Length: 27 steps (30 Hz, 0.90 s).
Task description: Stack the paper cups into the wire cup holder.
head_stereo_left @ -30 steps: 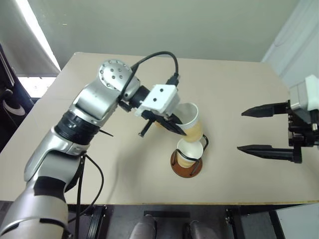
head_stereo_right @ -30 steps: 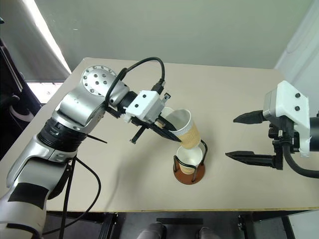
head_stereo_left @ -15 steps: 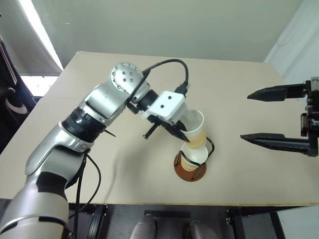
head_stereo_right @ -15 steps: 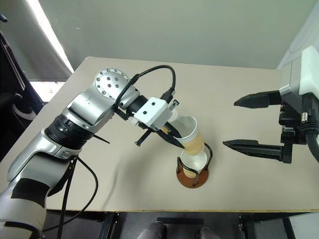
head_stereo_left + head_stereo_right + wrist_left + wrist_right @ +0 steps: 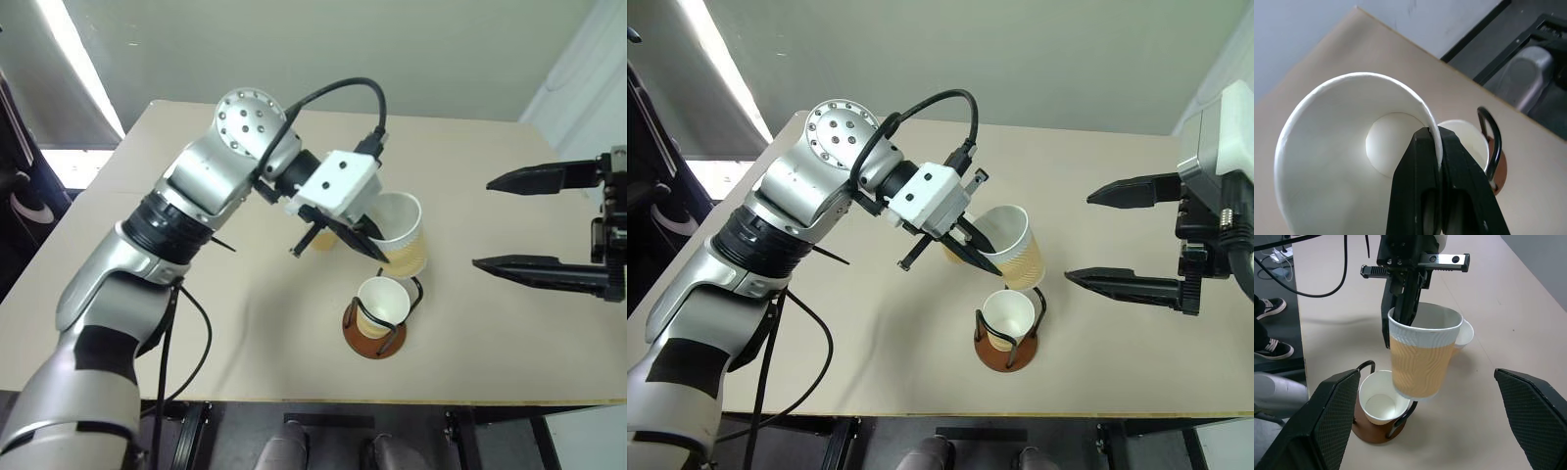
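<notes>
Ribbed tan paper cup (image 5: 1421, 363) pinched at its rim by left gripper (image 5: 377, 243); right gripper (image 5: 1117, 235) wide.

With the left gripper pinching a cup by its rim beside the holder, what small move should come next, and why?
Probably shift the held cup toward the near table edge until it is centred over the cup in the holder, then lower it. The left gripper is shut on its rim, and it hangs above and just behind the holder, off-centre, with its base above the seated cup's rim.

No text, label, brand or number can be read on anything here.
</notes>
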### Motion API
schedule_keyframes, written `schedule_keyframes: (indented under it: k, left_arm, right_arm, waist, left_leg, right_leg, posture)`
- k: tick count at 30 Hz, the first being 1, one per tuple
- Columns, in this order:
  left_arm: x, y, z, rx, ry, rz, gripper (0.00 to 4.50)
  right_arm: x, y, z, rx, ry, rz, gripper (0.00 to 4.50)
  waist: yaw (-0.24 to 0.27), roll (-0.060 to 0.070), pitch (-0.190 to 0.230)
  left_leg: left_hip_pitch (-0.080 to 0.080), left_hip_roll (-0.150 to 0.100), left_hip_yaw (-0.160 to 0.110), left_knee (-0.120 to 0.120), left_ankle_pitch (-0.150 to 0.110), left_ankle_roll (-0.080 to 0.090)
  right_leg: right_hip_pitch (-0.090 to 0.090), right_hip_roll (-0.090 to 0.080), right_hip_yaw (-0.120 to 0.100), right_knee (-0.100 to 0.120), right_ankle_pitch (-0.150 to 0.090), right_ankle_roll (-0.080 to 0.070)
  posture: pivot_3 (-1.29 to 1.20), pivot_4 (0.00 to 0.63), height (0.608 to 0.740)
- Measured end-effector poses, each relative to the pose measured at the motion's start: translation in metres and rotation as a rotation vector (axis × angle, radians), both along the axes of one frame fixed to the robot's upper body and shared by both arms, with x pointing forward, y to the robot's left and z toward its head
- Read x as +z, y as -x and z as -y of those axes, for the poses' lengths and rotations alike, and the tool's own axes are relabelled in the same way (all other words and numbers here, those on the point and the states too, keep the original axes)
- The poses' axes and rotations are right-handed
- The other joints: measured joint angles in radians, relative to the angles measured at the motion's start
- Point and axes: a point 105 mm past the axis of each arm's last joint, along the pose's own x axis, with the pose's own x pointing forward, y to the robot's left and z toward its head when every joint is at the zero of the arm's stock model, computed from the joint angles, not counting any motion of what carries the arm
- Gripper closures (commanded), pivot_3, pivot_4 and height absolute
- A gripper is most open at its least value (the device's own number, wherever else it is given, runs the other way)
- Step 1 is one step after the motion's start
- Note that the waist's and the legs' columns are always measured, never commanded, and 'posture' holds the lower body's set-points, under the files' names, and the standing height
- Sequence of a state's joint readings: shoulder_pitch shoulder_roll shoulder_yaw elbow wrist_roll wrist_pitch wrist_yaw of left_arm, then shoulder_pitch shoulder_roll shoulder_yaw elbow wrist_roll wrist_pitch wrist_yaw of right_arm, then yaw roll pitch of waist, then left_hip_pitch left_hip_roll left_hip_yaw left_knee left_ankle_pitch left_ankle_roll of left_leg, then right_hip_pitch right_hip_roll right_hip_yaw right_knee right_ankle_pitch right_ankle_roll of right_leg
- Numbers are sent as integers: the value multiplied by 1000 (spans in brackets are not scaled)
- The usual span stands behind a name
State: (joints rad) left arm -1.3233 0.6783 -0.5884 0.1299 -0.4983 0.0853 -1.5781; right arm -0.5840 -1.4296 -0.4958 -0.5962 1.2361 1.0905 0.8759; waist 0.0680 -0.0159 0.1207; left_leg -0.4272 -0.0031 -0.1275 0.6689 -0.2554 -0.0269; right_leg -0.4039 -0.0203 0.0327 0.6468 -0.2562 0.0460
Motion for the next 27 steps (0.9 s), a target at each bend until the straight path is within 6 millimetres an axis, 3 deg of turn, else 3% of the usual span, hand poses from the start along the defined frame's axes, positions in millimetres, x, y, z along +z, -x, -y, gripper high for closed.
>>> schedule_keyframes:
  k: [11, 27]
  left_arm:
    - [-15, 5, -12, 3, -89, -42, 4500]
    - [-22, 4, -4, -31, -103, -48, 4500]
  right_arm:
    - [0, 1, -1, 9, 0, -8, 15]
    - [0, 1, -2, 11, -2, -3, 15]
  waist:
    - [0, 0, 0]
    - [1, 0, 0]
  left_leg:
    - [-1, 0, 0, 1, 0, 0]
    - [-2, 0, 0, 3, -1, 1]
  right_leg:
    - [-1, 0, 0, 1, 0, 0]
    - [-2, 0, 0, 1, 0, 0]
  posture:
    - [0, 150, 740]
    - [0, 150, 740]
